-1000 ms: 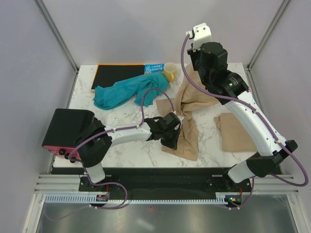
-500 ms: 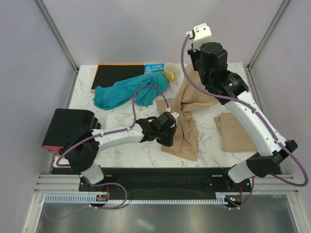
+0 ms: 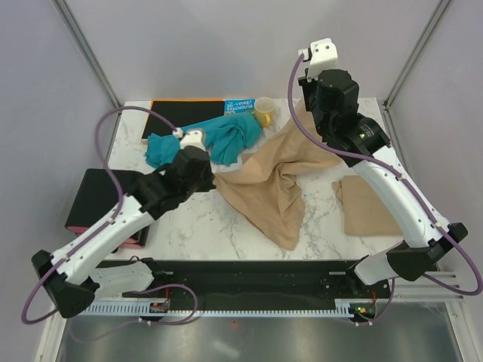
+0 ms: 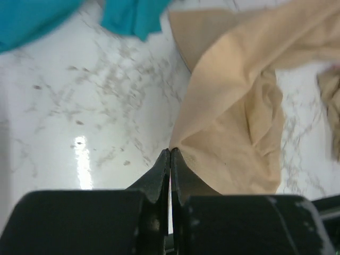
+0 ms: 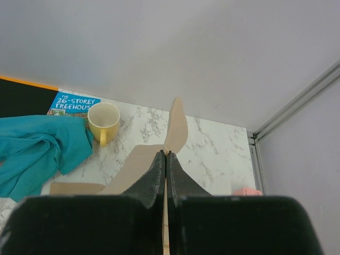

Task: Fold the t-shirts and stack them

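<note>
On the marble table (image 3: 196, 226) the tan t-shirt (image 3: 264, 192) hangs between the two arms. The right arm (image 3: 392, 188) rears up from its base, wrist high over the far edge, and the right gripper (image 5: 166, 154) is clenched on one end of the cloth. The left arm (image 3: 113, 230) reaches low and diagonally toward mid-table, where the left gripper (image 4: 170, 153) pinches the shirt's near-left corner. The teal garment (image 3: 219, 139) lies crumpled behind it. A folded tan shirt (image 3: 366, 205) lies flat to the right.

Three garments (image 3: 264, 197) (image 3: 367, 205) (image 3: 219, 139), one mug (image 3: 264, 111), book (image 3: 239, 106), board (image 3: 181, 117)
</note>
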Controlling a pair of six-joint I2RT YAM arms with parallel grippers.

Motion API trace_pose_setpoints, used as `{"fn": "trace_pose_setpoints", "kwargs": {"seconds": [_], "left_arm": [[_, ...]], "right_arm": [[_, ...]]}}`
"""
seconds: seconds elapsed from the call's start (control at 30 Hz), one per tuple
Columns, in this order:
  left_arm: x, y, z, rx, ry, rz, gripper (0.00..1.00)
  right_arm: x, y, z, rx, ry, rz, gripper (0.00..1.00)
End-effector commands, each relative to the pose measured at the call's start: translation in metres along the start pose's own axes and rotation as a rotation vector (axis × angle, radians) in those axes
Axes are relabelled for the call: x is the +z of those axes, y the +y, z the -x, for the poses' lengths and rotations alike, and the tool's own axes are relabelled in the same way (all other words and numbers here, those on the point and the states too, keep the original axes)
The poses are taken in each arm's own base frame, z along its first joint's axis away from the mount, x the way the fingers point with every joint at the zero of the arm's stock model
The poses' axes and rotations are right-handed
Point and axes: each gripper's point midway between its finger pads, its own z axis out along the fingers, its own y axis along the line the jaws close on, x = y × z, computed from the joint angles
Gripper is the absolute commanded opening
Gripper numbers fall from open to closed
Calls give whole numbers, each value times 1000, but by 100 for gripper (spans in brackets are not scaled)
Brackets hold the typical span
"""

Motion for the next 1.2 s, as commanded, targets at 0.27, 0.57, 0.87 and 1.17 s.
{"fn": "trace_pose_setpoints", "kwargs": {"seconds": [0.27, 0.57, 0.87, 1.17], "left_arm": [[-138, 89, 160, -117, -455, 317, 2], [-203, 121, 198, -131, -612, 430, 2], [-255, 142, 199, -167, -721, 462, 2], [-287, 152, 203, -159, -779, 481, 2]], "right_arm": [[-44, -69, 47, 198, -174, -186, 0], [-94, -103, 75, 297, -334, -196, 0], [-111, -102, 95, 308, -358, -108, 0], [-126, -106, 108, 307, -383, -65, 0]]}}
